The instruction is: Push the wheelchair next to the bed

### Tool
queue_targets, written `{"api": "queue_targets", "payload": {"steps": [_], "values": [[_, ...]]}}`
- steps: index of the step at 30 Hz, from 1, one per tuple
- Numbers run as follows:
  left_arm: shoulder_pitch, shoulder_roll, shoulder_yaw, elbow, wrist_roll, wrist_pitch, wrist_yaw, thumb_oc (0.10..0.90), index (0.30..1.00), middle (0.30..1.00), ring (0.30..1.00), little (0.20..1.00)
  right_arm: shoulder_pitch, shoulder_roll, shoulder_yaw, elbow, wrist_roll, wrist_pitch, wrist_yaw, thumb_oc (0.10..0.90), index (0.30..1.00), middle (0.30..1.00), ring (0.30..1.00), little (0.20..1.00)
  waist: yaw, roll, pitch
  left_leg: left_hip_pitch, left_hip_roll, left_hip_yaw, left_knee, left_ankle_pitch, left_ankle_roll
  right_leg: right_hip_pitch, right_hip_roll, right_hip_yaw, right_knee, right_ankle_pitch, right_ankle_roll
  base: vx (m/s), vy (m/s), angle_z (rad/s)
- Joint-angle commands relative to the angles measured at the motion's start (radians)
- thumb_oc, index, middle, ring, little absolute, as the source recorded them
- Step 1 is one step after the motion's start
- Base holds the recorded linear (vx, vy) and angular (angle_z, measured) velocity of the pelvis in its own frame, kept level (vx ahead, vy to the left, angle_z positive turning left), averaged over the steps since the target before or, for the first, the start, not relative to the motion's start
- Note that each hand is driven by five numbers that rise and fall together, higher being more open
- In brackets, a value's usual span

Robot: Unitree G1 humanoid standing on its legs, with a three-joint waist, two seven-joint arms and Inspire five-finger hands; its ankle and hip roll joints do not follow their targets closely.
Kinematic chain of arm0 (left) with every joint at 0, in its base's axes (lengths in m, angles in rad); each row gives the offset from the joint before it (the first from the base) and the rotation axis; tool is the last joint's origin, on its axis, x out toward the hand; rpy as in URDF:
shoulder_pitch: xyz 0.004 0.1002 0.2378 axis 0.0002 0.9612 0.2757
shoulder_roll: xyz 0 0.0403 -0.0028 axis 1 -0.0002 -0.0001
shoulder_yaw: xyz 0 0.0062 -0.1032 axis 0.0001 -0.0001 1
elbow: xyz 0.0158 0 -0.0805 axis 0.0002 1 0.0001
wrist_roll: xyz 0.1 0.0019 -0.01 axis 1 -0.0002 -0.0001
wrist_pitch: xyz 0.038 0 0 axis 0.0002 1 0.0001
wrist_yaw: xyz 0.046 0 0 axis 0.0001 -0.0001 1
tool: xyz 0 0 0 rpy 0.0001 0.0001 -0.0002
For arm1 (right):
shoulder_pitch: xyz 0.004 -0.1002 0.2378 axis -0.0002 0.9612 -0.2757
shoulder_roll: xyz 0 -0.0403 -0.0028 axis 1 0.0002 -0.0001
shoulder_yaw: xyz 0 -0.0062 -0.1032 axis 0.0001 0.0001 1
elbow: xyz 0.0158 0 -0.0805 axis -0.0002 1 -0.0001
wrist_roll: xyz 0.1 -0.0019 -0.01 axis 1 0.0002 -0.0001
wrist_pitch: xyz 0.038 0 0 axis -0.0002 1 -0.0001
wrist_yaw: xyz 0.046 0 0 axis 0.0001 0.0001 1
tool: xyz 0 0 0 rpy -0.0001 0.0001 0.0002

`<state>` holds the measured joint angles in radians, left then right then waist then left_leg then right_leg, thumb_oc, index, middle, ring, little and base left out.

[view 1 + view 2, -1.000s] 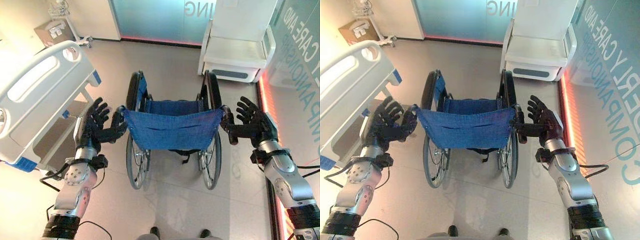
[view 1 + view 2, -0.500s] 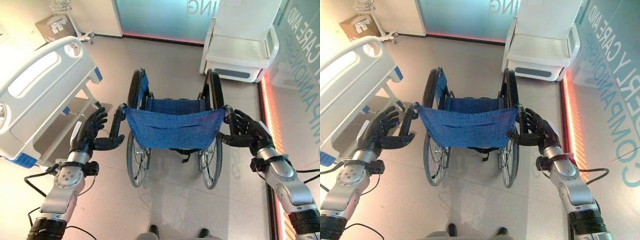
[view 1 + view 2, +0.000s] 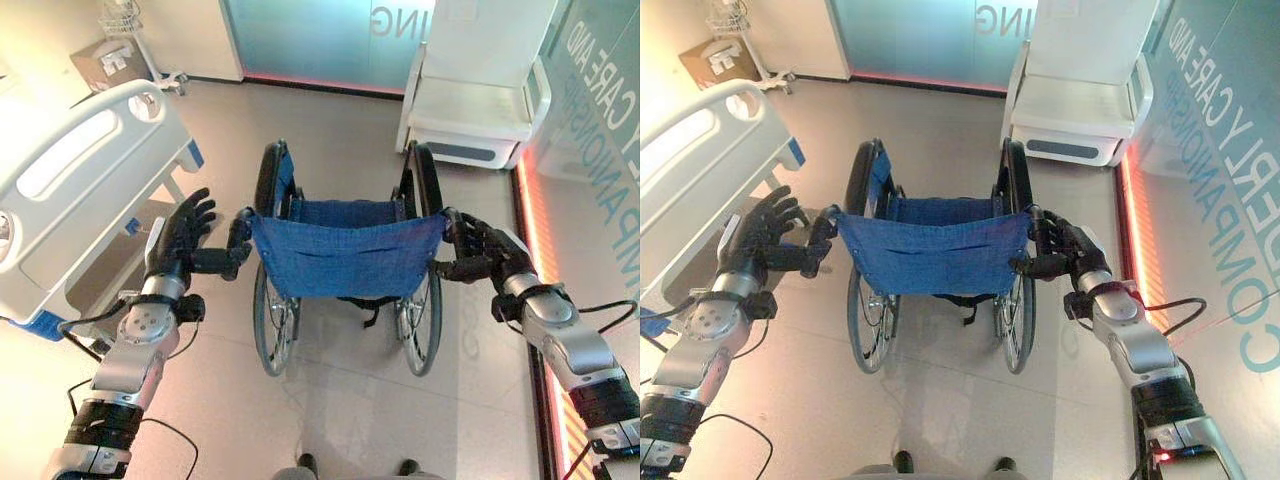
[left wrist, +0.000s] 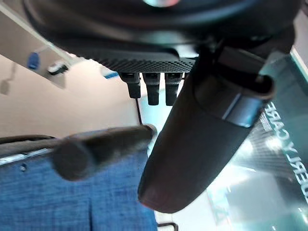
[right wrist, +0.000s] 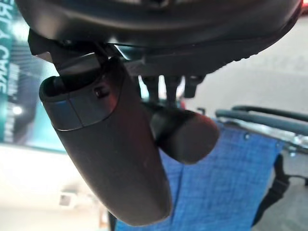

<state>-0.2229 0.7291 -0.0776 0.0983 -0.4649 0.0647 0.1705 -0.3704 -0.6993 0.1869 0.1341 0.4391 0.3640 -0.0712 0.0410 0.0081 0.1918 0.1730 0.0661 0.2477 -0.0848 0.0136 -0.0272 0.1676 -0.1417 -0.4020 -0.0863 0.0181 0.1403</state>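
1. While the hospital bed (image 3: 85, 190) lay at the left, the blue-backed wheelchair (image 3: 345, 255) stood beside it on the floor, apart.
2. The left hand (image 3: 180, 240) reached the left push handle (image 4: 101, 149) with straight, spread fingers.
3. The right hand (image 3: 1065, 250) reached the right push handle (image 5: 185, 134); its wrist view showed this close.

Wheelchair (image 3: 345, 262) at centre on the floor (image 3: 345, 400), back towards the camera. Hospital bed (image 3: 75, 190) to its left, near. White chair (image 3: 478, 95) beyond, right. Cardboard box (image 3: 105, 62) far left, behind the bed. Left hand (image 3: 180, 240) and right hand (image 3: 488, 255) at the handles.
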Motion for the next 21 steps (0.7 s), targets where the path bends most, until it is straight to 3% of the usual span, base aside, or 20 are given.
{"api": "queue_targets", "payload": {"steps": [1, 6, 8, 14, 21], "values": [[-0.178, 0.100, -0.003, -0.004, -0.012, -0.051, 0.011, 0.800, 0.900, 0.900, 0.900, 0.900, -0.182, -0.088, 0.057, 0.018, -0.034, 0.016, -0.024, 0.800, 0.900, 0.900, 0.900, 0.900, 0.013, -0.017, -0.065, -0.022, -0.034, 0.027, 0.061, -0.063, -0.006, -0.021, -0.001, 0.005, 0.110, -0.069, -0.023, 0.00, 0.000, 0.00], [-0.277, 0.123, -0.068, 0.045, 0.004, 0.019, -0.033, 0.800, 0.900, 0.900, 0.900, 0.900, -0.297, -0.131, 0.125, 0.110, -0.059, 0.110, 0.030, 0.800, 0.900, 0.900, 0.900, 0.900, 0.015, -0.020, -0.069, -0.021, -0.035, 0.028, 0.065, -0.063, -0.009, -0.019, 0.000, 0.002, 0.112, -0.071, -0.023, 0.00, 0.000, 0.00], [-0.333, 0.140, -0.113, 0.088, 0.023, 0.082, -0.060, 0.800, 0.900, 0.900, 0.900, 0.900, -0.355, -0.151, 0.171, 0.166, -0.081, 0.164, 0.067, 0.800, 0.900, 0.900, 0.900, 0.900, 0.015, -0.020, -0.071, -0.021, -0.036, 0.028, 0.064, -0.061, -0.008, -0.018, 0.001, 0.004, 0.111, -0.070, -0.023, 0.00, 0.000, 0.00], [-0.415, 0.164, -0.181, 0.205, 0.040, 0.152, -0.082, 0.800, 0.900, 0.900, 0.900, 0.900, -0.448, -0.170, 0.255, 0.268, -0.150, 0.218, 0.099, 0.800, 0.900, 0.900, 0.900, 0.900, 0.015, -0.019, -0.076, -0.025, -0.038, 0.026, 0.065, -0.057, -0.006, -0.020, 0.004, 0.013, 0.106, -0.067, -0.025, 0.00, 0.000, 0.00], [-0.418, 0.224, -0.181, 0.251, 0.149, 0.189, -0.057, 0.800, 0.900, 0.900, 0.900, 0.900, -0.473, -0.218, 0.268, 0.282, -0.272, 0.245, 0.126, 0.800, 0.900, 0.900, 0.900, 0.900, 0.018, -0.018, -0.069, -0.028, -0.041, 0.023, 0.064, -0.057, -0.003, -0.023, 0.008, 0.020, 0.106, -0.068, -0.027, 0.00, 0.000, 0.00]]}}
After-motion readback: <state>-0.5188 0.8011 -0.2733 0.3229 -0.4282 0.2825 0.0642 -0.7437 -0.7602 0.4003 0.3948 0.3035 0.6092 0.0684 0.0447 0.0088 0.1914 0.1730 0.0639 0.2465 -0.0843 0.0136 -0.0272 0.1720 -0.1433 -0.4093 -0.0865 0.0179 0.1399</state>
